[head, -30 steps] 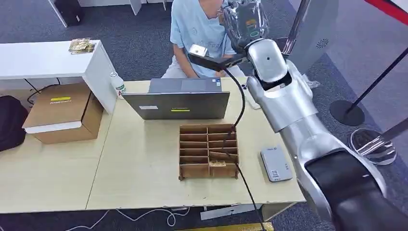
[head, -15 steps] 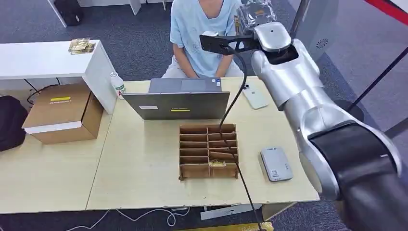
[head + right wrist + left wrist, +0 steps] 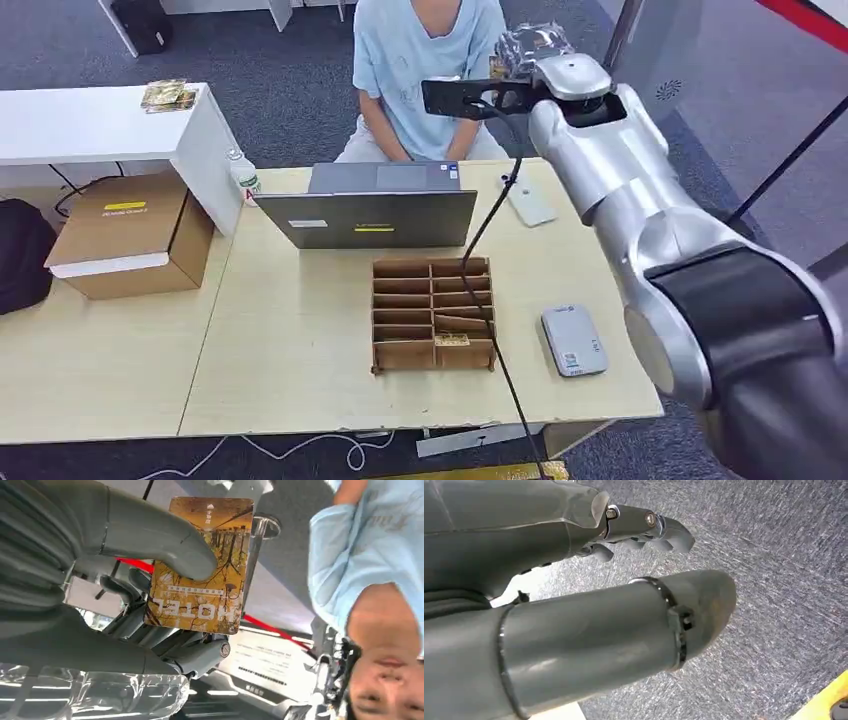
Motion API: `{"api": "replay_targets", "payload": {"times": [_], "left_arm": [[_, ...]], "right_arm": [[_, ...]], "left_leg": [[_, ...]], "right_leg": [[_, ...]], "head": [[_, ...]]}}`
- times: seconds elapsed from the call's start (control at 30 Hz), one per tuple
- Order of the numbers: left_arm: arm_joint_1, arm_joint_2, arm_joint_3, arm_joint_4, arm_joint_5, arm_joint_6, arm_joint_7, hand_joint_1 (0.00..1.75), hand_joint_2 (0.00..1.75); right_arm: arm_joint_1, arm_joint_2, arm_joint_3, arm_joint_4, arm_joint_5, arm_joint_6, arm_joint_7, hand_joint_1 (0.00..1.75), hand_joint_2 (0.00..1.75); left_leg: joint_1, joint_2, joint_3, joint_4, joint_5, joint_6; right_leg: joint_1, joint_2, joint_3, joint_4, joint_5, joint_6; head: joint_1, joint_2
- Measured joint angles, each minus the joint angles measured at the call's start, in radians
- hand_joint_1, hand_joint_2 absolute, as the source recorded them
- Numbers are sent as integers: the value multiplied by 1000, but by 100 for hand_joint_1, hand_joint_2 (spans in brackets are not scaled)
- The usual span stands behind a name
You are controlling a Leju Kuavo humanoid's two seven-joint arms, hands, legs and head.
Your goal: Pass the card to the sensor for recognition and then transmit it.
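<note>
My right hand (image 3: 527,48) is raised beyond the table's far edge, in front of a seated person (image 3: 420,60). It holds a golden card printed HOTEL (image 3: 200,565), with the thumb (image 3: 150,535) pressing the card's face against the fingers behind it. In the head view the card (image 3: 494,67) shows as a small yellow edge beside the hand. The grey card sensor (image 3: 574,341) lies on the table near its front right, far below the hand. My left hand (image 3: 639,535) hangs over grey carpet with its fingers apart and nothing in them.
A wooden compartment box (image 3: 433,313) with a card in its front slot stands mid-table. Behind it are an open laptop (image 3: 375,207) and a phone (image 3: 528,203). A cardboard box (image 3: 130,235), a bottle (image 3: 245,177) and a white side table (image 3: 90,120) are on the left.
My right hand has come down a little, shifted sideways and turned, carrying the card with it. The things on the table have not moved.
</note>
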Motion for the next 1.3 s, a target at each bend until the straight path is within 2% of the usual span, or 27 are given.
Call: {"api": "replay_targets", "payload": {"times": [0.47, 0.8, 0.83, 0.87, 1.0, 1.03, 1.07, 1.3], "left_arm": [[-13, 0, -18, 0, 0, -13, 0, 0, 0], [-18, 0, -26, 0, 0, -14, 0, 0, 0], [-18, 0, -27, 0, 0, -14, 0, 0, 0], [-18, 0, -27, 0, 0, -14, 0, 0, 0], [-18, 0, -33, 0, 0, -14, 0, 0, 0], [-18, 0, -34, 0, 0, -14, 0, 0, 0], [-18, 0, -35, 0, 0, -14, 1, 0, 0], [-18, 0, -41, 0, 0, -13, 3, 0, 0]], "right_arm": [[1, 64, -23, 14, -29, 11, -23, 175, 175], [8, 77, -23, 15, -33, 1, -31, 175, 175], [9, 78, -23, 15, -33, 1, -32, 148, 175], [10, 78, -23, 15, -33, 2, -33, 91, 175], [13, 79, -23, 15, -31, 2, -33, 91, 175], [13, 79, -23, 15, -31, 2, -33, 19, 175], [14, 79, -23, 15, -31, 2, -33, 3, 175], [17, 79, -23, 18, -31, 2, -27, 0, 175]], "left_leg": [[0, 0, 0, 0, 0, 0], [0, 0, 0, 0, 0, 0], [0, 0, 0, 0, 0, 0], [0, 0, 0, 0, 0, 0], [0, 0, 0, 0, 0, 0], [0, 0, 0, 0, 0, 0], [0, 0, 0, 0, 0, 0], [0, 0, 0, 0, 0, 0]], "right_leg": [[0, 0, 0, 0, 0, 0], [0, 0, 0, 0, 0, 0], [0, 0, 0, 0, 0, 0], [0, 0, 0, 0, 0, 0], [0, 0, 0, 0, 0, 0], [0, 0, 0, 0, 0, 0], [0, 0, 0, 0, 0, 0], [0, 0, 0, 0, 0, 0]], "head": [[0, 0], [0, 0], [0, 0], [0, 0], [0, 0], [0, 0], [0, 0], [0, 0]]}}
